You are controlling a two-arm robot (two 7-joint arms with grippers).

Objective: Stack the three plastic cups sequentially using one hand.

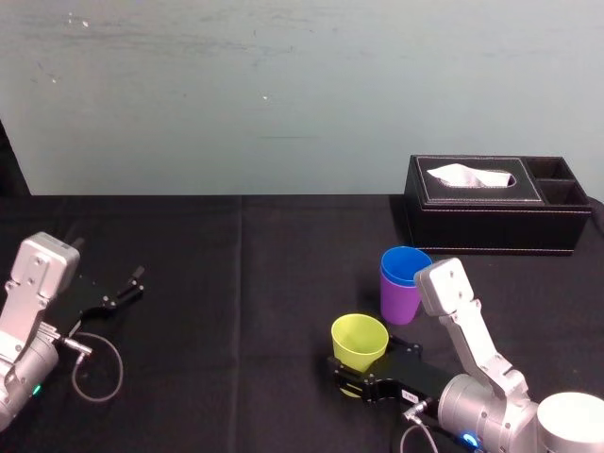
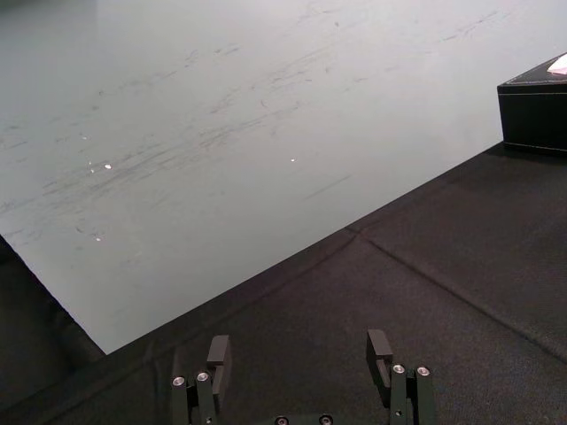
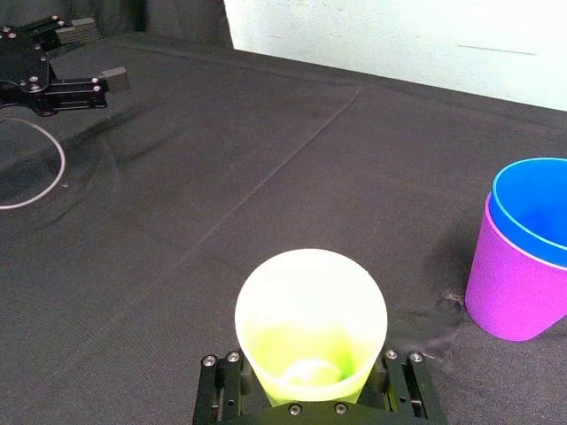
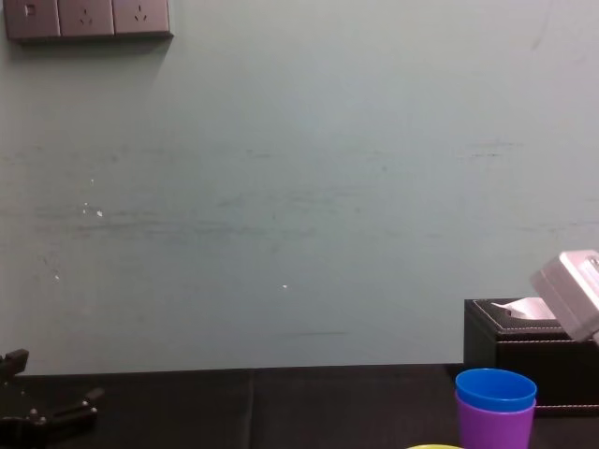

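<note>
Well, from the head view, the right end effector [image 1: 370, 366] is clamped on the yellow-green cup [image 1: 360, 340], low on its wall so the open mouth stays free. Whether the cup rests on the black cloth surface [image 1: 236, 311] or hangs just above it, I can't tell. Just beyond it the blue cup [image 1: 406, 264] sits nested in the purple cup [image 1: 400, 300], so I'd judge one stacking step done and this cup the last to go. The black tissue box [image 1: 491, 212] stands farther back, and the left end effector [image 1: 127, 283] lies parked well off to the left.

The left wrist view has that idle end effector's fingers [image 2: 379, 350] spread apart over bare, faintly creased cloth.

Looking along the right wrist, the yellow-green cup [image 3: 310, 328] is a smooth, slightly translucent taper pinched between both pads. The blue rim [image 3: 540, 208] rides proud of the glossy purple wall [image 3: 514, 283], leaving a ready seat.

At chest height, the nested pair [image 4: 496, 402] stands upright in front of the stitched, leather-look box [image 4: 524, 346], below a scuffed pale wall [image 4: 299, 187].
</note>
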